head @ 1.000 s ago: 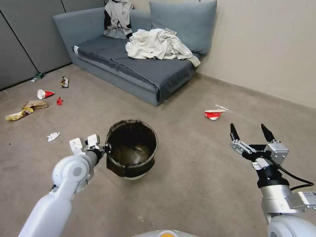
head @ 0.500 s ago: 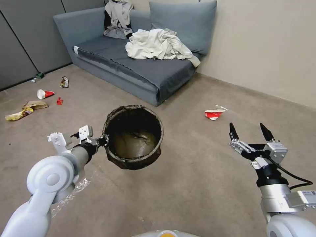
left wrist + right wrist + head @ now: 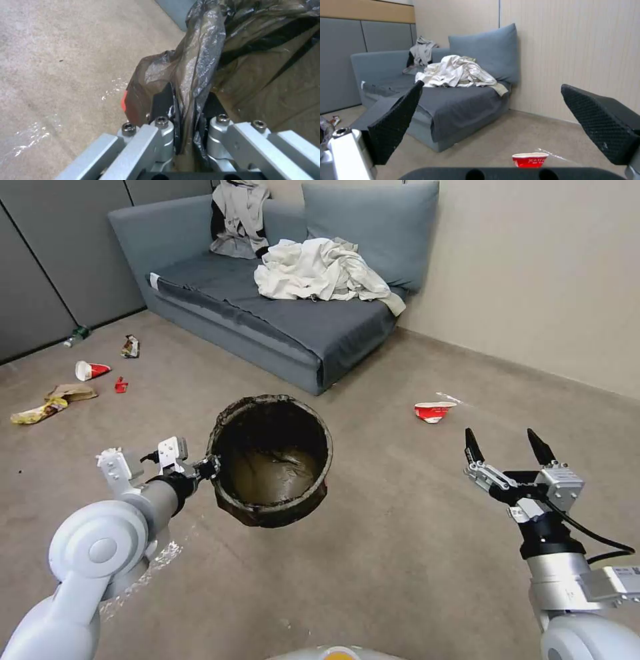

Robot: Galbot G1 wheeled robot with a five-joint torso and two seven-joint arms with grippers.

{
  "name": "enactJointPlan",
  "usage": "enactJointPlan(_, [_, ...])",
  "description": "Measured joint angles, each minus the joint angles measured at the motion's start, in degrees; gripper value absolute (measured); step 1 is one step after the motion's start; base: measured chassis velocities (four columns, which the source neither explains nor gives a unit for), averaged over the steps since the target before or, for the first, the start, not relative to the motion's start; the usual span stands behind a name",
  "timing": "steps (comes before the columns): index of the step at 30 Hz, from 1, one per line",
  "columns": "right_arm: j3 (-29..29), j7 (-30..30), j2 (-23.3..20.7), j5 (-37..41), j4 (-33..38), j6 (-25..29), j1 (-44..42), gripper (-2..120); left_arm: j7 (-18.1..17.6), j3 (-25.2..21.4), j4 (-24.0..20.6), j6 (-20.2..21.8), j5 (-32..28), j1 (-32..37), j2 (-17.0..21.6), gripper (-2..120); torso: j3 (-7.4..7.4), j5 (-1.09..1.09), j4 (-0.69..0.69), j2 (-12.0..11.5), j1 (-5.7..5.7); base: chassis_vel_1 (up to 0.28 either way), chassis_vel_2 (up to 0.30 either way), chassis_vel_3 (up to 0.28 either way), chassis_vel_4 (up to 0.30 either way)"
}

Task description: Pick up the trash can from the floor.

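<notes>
My left gripper (image 3: 208, 468) clamped on bag-lined rim of trash can (image 3: 270, 459), frame centre, hanging tilted clear of floor (image 3: 400, 553). Pickup looks essentially done. Right gripper (image 3: 505, 445) spread wide, empty, lower right.

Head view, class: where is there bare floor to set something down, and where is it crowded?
Free: beige carpet between the bag-lined white trash can, held by the left end effector, and the open right end effector. Crowded: wrappers by the grey panels; a crushed red cup near the grey sofa.
</notes>
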Motion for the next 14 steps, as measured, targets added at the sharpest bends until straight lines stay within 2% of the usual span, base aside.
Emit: enactJointPlan(14, [0.1, 0.0, 0.2, -0.1, 0.7, 0.0, -0.6, 100, 0.3, -0.1, -0.5, 0.0, 0.1, 0.5, -0.3, 6, 0.00, 0.00, 0.00, 0.0, -0.01, 0.000, 0.000, 0.000, 0.000])
